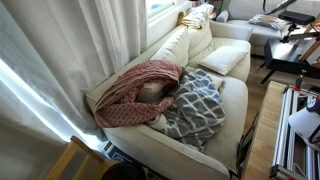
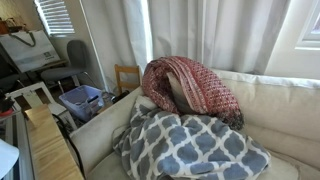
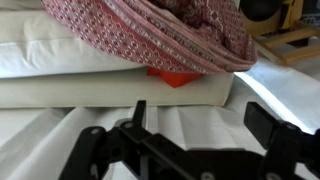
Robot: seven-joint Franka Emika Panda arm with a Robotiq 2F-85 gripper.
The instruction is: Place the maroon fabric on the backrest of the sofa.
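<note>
- the maroon fabric (image 1: 140,90) (image 2: 188,85) lies bunched against the backrest of the sofa (image 1: 228,58).
- a grey blanket (image 2: 190,148) lies on the seat near it.
- the pincer (image 3: 185,138) is wide, holding nothing.

No readable text, labels, brands or numbers in any view. Maroon fabric (image 1: 138,92) has a woven pattern only, no tag visible. Grey-and-white blanket (image 2: 190,145) carries a geometric print, no lettering. Sofa (image 1: 225,60) is plain. Clutter in the background of both exterior views is too small and blurred to read. Wrist view: nothing printed on the gripper (image 3: 195,140).
</note>
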